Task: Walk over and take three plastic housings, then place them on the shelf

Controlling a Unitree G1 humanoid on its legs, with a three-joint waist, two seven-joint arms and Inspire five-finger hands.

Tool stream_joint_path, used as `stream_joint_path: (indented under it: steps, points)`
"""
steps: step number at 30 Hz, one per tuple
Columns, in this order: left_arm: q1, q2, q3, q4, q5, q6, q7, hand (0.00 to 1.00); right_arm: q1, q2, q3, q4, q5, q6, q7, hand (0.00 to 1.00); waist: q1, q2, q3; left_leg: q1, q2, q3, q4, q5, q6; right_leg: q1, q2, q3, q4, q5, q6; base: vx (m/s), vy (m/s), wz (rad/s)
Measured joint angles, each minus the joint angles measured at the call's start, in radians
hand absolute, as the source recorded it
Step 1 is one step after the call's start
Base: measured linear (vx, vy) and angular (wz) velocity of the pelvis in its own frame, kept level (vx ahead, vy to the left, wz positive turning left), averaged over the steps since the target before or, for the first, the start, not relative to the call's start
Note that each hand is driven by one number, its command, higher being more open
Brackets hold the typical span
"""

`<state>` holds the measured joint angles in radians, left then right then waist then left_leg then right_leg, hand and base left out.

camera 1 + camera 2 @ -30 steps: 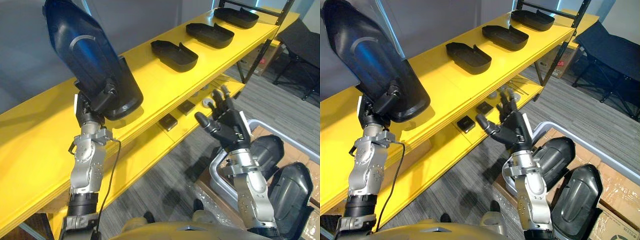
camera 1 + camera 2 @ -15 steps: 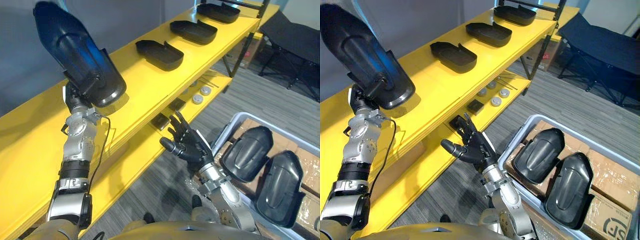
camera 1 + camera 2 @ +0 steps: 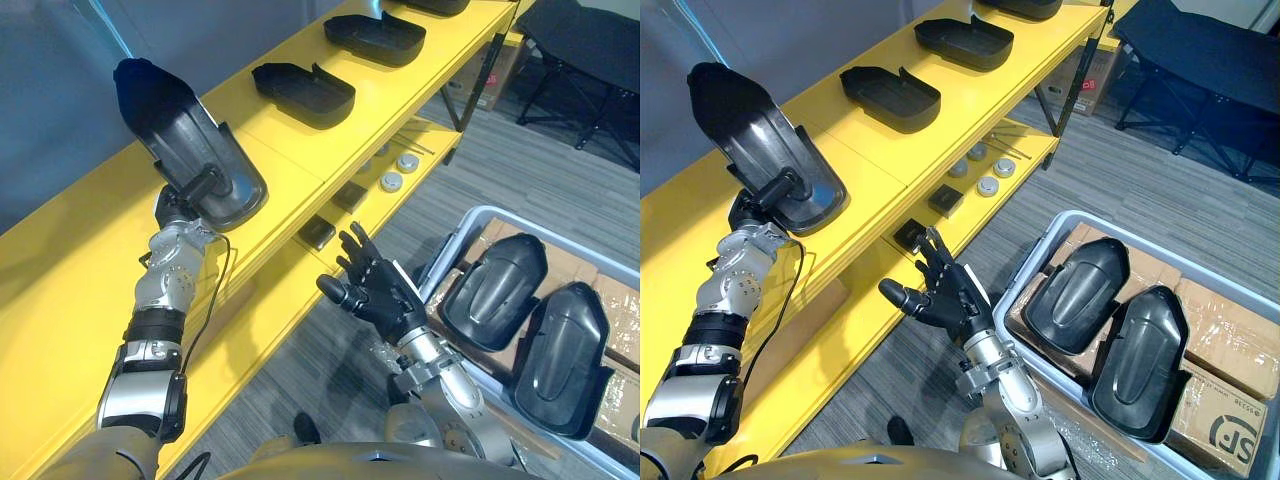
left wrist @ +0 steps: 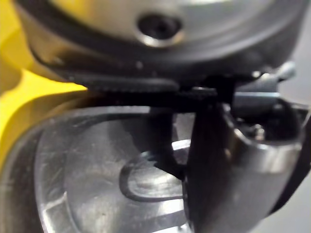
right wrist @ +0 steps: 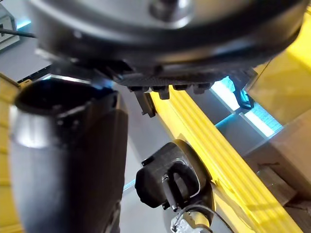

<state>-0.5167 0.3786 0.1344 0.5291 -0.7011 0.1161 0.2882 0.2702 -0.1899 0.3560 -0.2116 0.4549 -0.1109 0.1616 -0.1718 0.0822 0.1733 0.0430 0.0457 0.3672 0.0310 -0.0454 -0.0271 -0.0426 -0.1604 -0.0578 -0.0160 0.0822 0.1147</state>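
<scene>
A workshop or storeroom is indicated by a long yellow shelf [image 3: 290, 140] on which black plastic housings [image 3: 303, 93] are laid in a row, and by a grey crate [image 3: 1080, 217] of cardboard boxes [image 3: 1230, 335] over grey carpet [image 3: 1140, 170].

Cardboard boxes [image 3: 1230, 340] in grey bin [image 3: 1160, 250]

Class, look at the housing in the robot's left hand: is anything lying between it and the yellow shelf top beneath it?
Nothing visible does. The left hand holds the housing tilted over a bare stretch of the top shelf; the nearest placed housing lies farther along, apart.
</scene>
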Motion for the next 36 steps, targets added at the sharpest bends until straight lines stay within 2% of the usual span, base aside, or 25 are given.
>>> stream_joint_path:
  steps: [2,3,10,18,22,28,32,36]
  points:
    - [-0.025,0.001,0.000,0.028,-0.001,0.006,0.009,0.00,-0.001,-0.013,0.010,0.000,0.001,0.000,-0.022,1.00,0.001,0.000,0.001,0.001,0.000,-0.003,0.001,0.000,0.000,0.003,0.000,-0.004,0.000,0.000,0.000,-0.05,-0.017,0.03]
    - [-0.036,0.010,0.001,0.047,-0.003,0.013,0.017,1.00,-0.003,-0.014,0.018,-0.001,0.001,0.000,-0.032,1.00,0.001,-0.001,0.003,0.001,0.002,-0.003,0.002,0.001,0.000,0.003,-0.001,-0.001,0.001,0.000,-0.001,-0.05,-0.014,0.01]
    - [-0.081,0.029,0.002,0.072,-0.003,0.033,0.089,1.00,-0.011,-0.034,0.056,-0.002,0.001,0.000,-0.065,1.00,-0.001,-0.004,0.032,-0.001,0.007,-0.002,0.009,0.000,-0.001,-0.003,-0.003,0.001,0.013,-0.001,-0.002,-0.04,-0.015,-0.01]
    - [-0.130,0.032,0.003,0.114,0.002,0.040,0.102,1.00,-0.017,-0.042,0.072,-0.046,0.004,-0.004,-0.107,1.00,-0.004,-0.009,0.055,-0.018,0.010,-0.010,0.028,0.000,-0.002,-0.010,-0.005,-0.010,0.022,-0.003,-0.003,-0.05,-0.010,0.02]
    - [-0.151,0.032,0.002,0.130,0.003,0.038,0.103,1.00,-0.033,-0.042,0.079,-0.047,0.004,-0.004,-0.126,1.00,-0.005,-0.020,0.063,-0.021,0.012,-0.016,0.036,0.000,-0.002,-0.010,-0.006,-0.017,0.030,-0.004,-0.004,-0.03,-0.003,0.04]
    - [-0.168,0.031,-0.002,0.130,0.004,0.034,0.146,1.00,-0.044,-0.042,0.080,-0.047,0.025,-0.004,-0.144,1.00,-0.013,-0.027,0.075,-0.023,0.010,-0.017,0.036,0.001,-0.003,-0.011,-0.009,-0.017,0.031,-0.004,-0.004,-0.01,0.002,0.00]
    - [-0.198,0.029,-0.010,0.140,0.019,0.031,0.250,1.00,-0.048,-0.042,0.081,-0.047,0.024,-0.004,-0.152,1.00,-0.028,-0.030,0.081,-0.027,0.011,-0.018,0.036,0.002,-0.004,-0.016,-0.008,-0.017,0.031,-0.003,-0.003,0.00,0.000,0.00]
    - [-0.259,0.029,0.000,0.194,0.173,0.039,0.374,1.00,-0.045,-0.042,0.084,-0.047,0.023,-0.006,-0.166,1.00,-0.038,-0.033,0.083,-0.034,0.015,-0.016,0.035,0.005,-0.005,-0.025,-0.004,-0.016,0.030,0.004,0.000,0.00,0.000,0.00]
